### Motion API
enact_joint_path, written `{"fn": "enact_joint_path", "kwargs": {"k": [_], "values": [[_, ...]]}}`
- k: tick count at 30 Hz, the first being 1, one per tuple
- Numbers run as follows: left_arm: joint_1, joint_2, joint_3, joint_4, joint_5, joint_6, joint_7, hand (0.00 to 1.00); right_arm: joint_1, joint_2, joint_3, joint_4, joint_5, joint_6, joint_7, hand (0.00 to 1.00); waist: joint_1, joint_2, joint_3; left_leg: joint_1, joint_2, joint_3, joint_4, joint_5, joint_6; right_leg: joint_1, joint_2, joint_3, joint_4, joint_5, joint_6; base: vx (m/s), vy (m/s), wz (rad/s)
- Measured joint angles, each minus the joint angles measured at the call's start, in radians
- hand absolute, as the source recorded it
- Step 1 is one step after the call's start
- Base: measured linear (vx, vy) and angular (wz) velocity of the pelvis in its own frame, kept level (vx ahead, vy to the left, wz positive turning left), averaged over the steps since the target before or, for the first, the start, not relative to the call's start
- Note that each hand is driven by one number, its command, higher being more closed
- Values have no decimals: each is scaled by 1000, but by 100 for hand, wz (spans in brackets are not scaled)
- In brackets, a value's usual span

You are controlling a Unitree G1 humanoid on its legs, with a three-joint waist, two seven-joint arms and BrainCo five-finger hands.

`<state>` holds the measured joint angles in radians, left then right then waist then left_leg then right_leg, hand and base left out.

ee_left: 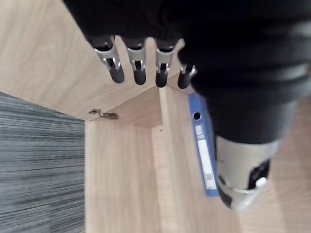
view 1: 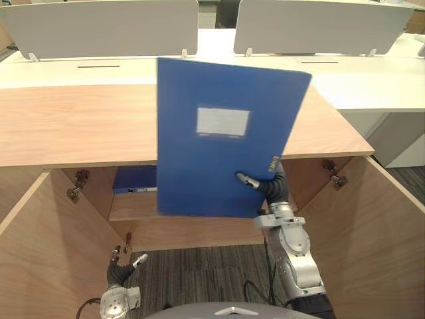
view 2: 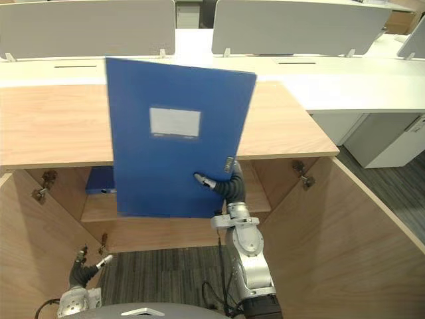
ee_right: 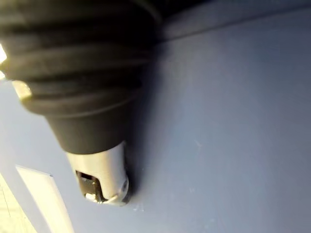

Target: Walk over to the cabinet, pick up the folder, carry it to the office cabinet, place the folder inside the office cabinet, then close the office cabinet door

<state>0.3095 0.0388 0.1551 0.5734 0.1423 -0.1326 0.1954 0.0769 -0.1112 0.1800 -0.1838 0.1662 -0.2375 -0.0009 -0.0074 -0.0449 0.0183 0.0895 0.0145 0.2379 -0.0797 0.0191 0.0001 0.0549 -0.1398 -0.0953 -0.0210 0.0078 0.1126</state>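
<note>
A row of white desks [view 1: 372, 83] runs across the top of the frame, each backed by a pale grey divider screen [view 1: 99, 26] standing on small white feet. A dark cable slot [view 1: 98, 66] cuts into each desktop. Grey ribbed carpet [view 1: 199, 272] covers the floor at bottom centre and along the right edge. The light is even and soft.

White desks [view 1: 372, 86] with grey screens [view 1: 106, 26] at the back, grey carpet [view 1: 199, 272] below.
</note>
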Motion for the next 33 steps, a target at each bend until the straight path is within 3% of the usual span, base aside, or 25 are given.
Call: {"fn": "enact_joint_path", "kwargs": {"k": [5,8,11,15,20,26,33], "values": [[-19,23,-30,82,18,2,-5,0,-24,-55,105,2,-87,0,-2,100,7,6,36,-41,0,11,1,2,-2,-62,0,15,32,-2,-3,-30,-3,-7],[-109,67,-51,121,19,2,-1,0,-169,-82,173,50,-151,-3,-12,100,4,-10,136,-181,15,14,137,-25,2,-184,-3,29,128,-11,-16,-115,-15,-3],[-222,88,-64,126,18,1,7,0,-319,-115,230,139,-218,-1,-35,100,9,10,247,-343,48,5,326,-80,6,-308,1,30,234,-27,-18,-196,-40,4],[-288,102,-92,125,15,-2,19,0,-367,-162,291,173,-290,7,-45,100,15,30,321,-506,67,-11,466,-116,13,-477,-6,32,394,-74,-21,-166,11,6],[-305,88,-122,103,-12,-4,21,0,-365,-220,300,171,-290,19,-46,100,16,49,371,-685,99,-21,625,-168,10,-662,-13,34,570,-136,-32,-133,-8,5],[-345,42,-119,-6,-42,-16,21,0,-392,-224,166,153,-206,29,-76,100,34,63,439,-851,138,-25,736,-182,11,-834,-13,26,689,-165,-51,-93,-41,-5],[-372,33,-115,-53,-73,-41,19,0,-500,-261,-28,169,13,28,-148,100,51,67,445,-1001,158,-64,825,-196,11,-969,-13,1,789,-196,-66,-6,-50,6]]}}
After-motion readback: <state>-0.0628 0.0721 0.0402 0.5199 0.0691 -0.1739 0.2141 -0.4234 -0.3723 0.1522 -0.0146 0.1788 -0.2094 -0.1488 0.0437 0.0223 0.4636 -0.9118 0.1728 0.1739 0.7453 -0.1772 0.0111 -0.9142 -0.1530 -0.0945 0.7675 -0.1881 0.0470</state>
